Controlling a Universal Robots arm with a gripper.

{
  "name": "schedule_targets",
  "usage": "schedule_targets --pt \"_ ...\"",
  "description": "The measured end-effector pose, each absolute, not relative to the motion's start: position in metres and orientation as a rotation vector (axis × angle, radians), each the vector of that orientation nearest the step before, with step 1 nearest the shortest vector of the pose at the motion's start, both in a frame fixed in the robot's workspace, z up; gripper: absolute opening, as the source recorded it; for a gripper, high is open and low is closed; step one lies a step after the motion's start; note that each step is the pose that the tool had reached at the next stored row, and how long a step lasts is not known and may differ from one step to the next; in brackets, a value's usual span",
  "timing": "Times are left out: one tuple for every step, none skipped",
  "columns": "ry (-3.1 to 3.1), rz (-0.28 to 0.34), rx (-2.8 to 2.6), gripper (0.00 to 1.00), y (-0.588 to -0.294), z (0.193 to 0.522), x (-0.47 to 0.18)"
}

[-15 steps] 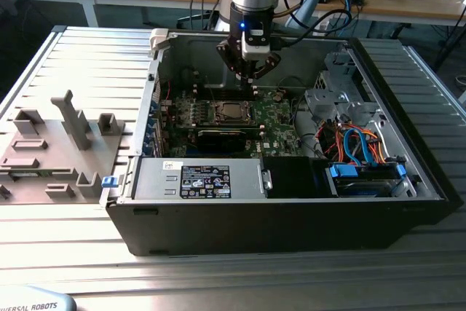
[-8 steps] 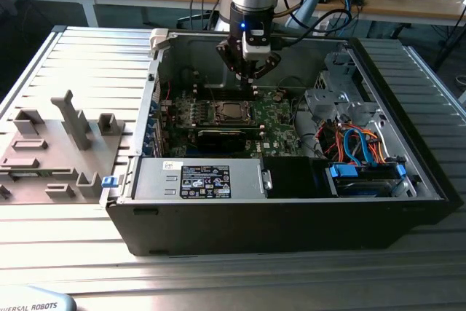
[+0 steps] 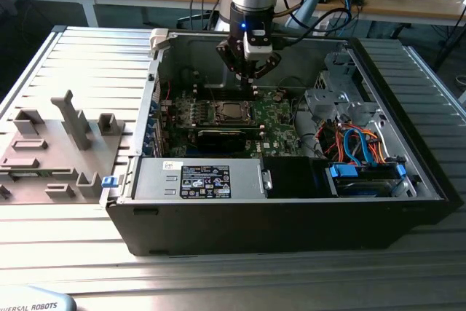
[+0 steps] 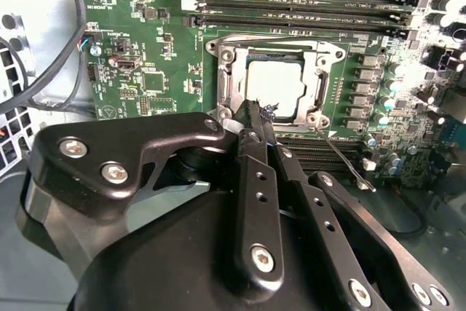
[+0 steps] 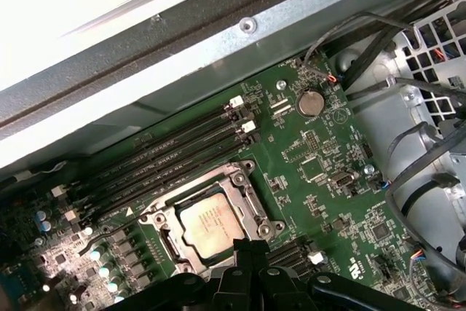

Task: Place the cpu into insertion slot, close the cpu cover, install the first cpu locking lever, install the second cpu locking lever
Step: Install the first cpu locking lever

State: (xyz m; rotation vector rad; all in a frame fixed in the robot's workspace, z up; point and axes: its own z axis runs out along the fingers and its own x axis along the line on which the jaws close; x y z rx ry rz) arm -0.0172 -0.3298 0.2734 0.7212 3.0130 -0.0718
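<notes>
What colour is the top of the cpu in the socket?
Dull silver-grey metal. The cpu shows best in the first wrist view.

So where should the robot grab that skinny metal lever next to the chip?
Probably at the far, free end of the lever, coming from above. The rod is thin and slants away from the metal frame around the chip, so the end out over the green board seems to have the most room.

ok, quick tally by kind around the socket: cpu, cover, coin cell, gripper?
cpu: 1
cpu cover: 1
coin cell: 1
gripper: 1
Total: 4
</notes>
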Motion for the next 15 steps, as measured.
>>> schedule_targets --pt "3.014 -0.072 0.719 0.11 -0.3298 0.2734 -0.0172" --pt "3.014 -0.072 0.716 0.11 -0.3298 0.2734 -0.0172" --pt "3.015 -0.072 0.713 0.11 -0.3297 0.2734 -0.0172" --pt "3.016 -0.072 0.710 0.11 -0.3297 0.2734 -0.0172" --pt "3.016 -0.072 0.707 0.11 -0.3297 0.2734 -0.0172" --pt "3.017 -0.071 0.702 0.11 -0.3297 0.2734 -0.0172" --pt "3.018 -0.071 0.698 0.11 -0.3298 0.2734 -0.0172" --pt "3.019 -0.071 0.696 0.11 -0.3298 0.2734 -0.0172" --pt "3.019 -0.071 0.693 0.11 -0.3297 0.2734 -0.0172" --pt "3.020 -0.071 0.690 0.11 -0.3297 0.2734 -0.0172" --pt "3.020 -0.071 0.687 0.11 -0.3297 0.2734 -0.0172" --pt "3.021 -0.071 0.685 0.11 -0.3298 0.2734 -0.0172" --pt "3.022 -0.071 0.681 0.11 -0.3297 0.2734 -0.0172" --pt "3.022 -0.071 0.678 0.11 -0.3297 0.2734 -0.0172" --pt "3.023 -0.071 0.676 0.11 -0.3297 0.2734 -0.0172"
